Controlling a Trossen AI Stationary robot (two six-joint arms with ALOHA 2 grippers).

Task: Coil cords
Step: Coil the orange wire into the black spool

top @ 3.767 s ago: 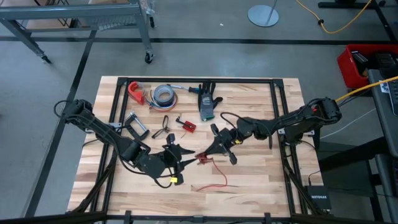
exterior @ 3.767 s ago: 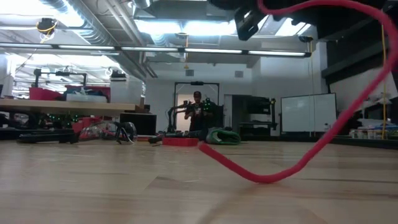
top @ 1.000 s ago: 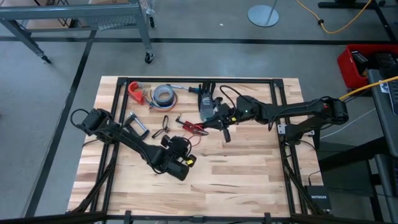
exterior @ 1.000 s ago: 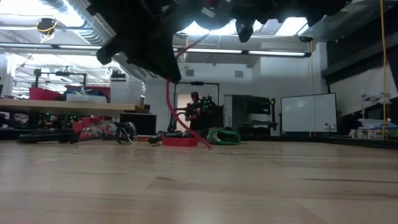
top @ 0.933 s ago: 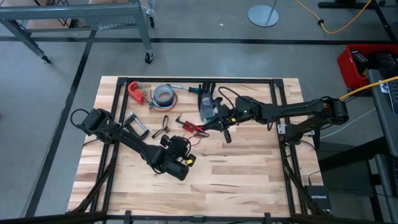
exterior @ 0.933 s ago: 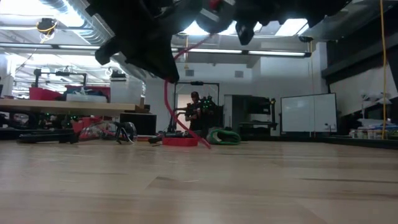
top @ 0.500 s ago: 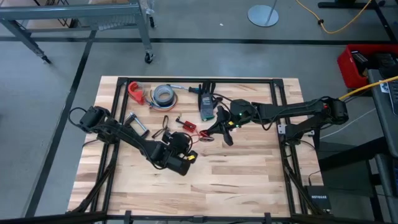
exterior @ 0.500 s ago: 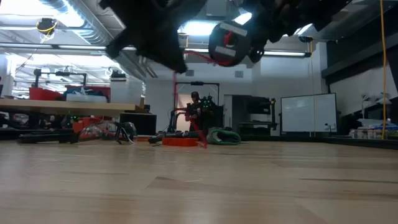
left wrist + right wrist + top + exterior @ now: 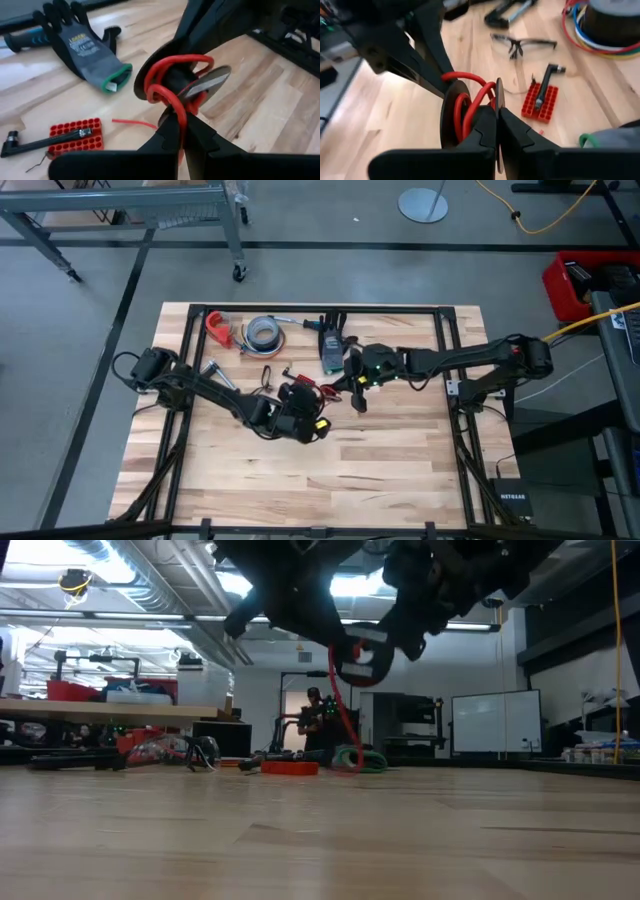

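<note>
Left wrist view shows the left gripper (image 9: 176, 131) pinching the red cord (image 9: 172, 100) while the right gripper (image 9: 497, 131) clamps the spool (image 9: 452, 117); slack could unwind the loops

Bare wood (image 9: 380, 470) near side; far side crowded: glove (image 9: 332, 352), tape roll (image 9: 263, 332), red bit holder (image 9: 302, 385).

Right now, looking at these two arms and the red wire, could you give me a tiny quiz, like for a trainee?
1. True or false: both grippers pinch the red cord.
2. The glove's cuff trim is: A green, B yellow, C white?
3. What lies across the red bit holder?

Key: 1 false: the left gripper is shut on it, the right gripper on the spool. 2 A. 3 a dark angled tool.
</note>
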